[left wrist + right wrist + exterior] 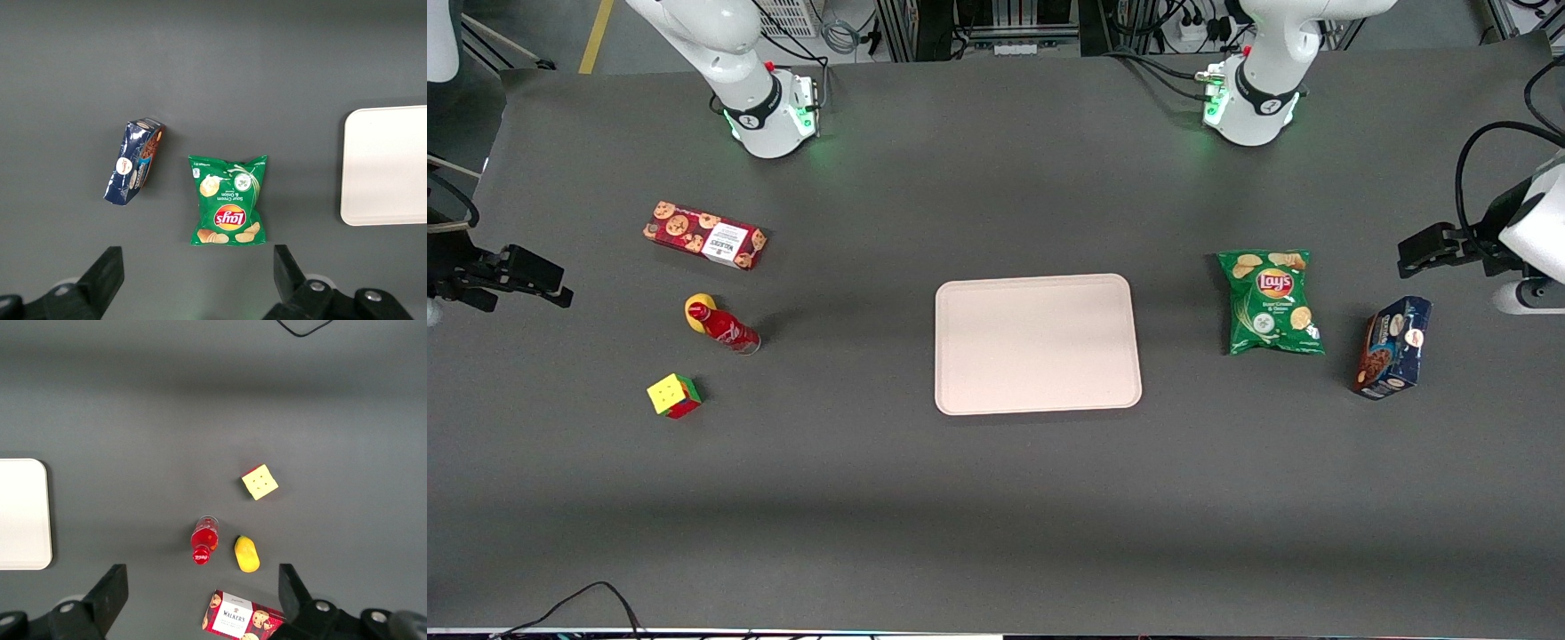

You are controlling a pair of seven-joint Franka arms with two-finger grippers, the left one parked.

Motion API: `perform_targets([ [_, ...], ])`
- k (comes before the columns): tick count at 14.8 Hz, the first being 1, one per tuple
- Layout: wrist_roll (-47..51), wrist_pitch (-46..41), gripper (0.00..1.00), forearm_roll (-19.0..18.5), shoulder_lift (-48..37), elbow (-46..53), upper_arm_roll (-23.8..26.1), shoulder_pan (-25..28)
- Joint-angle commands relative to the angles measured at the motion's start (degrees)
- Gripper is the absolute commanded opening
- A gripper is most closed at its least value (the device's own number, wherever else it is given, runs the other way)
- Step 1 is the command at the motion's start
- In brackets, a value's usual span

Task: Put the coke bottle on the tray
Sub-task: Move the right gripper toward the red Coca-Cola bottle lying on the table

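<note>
Cube (673,395) nearest cam, coke bottle (726,328) upright near lemon (698,308), tray (1037,343) well apart, gripper (200,603) spread wide above w/ nothing held; risks tipping bottle or nudging lemon if descent's off.

Even overhead light, all views sharp. Dark table (996,498) matte, with a soft darker band across it nearer the front camera. Tray (1037,343) bright, nearly washed out. Green glow at arm bases (769,124). Gripper (200,600), high above table, fingers spread, slightly blurred.
</note>
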Motion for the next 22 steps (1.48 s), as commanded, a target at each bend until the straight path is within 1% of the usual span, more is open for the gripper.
perform_targets([
  [1,1.7,-1.31,1.0,-0.98,1.18,1.78,0.14,0.69],
  [5,1.53,-1.4,1.0,-0.71,1.0,1.08,0.14,0.69],
  [8,1.27,-1.31,1.0,-0.71,-0.13,-3.83,0.14,0.69],
  [10,1.26,-0.09,1.0,-0.63,-2.77,-8.66,0.67,0.69],
  [13,0.91,6.57,1.0,-0.45,-8.03,-18.93,0.85,0.69],
  [14,0.74,9.47,1.0,0.16,-9.97,-22.79,0.85,0.69],
  [15,0.04,12.2,1.0,1.73,-11.64,-26.49,0.85,0.6],
  [16,-2.4,15.18,1.0,2.79,-12.87,-29.92,0.85,0.25],
  [17,-4.34,17.91,1.0,3.85,-13.41,-32.74,0.67,-0.02],
  [18,-5.14,20.2,1.0,4.12,-13.59,-34.85,0.67,-0.11],
  [22,-7.6,30.65,1.0,4.12,-13.06,-43.55,0.58,-0.11],
])
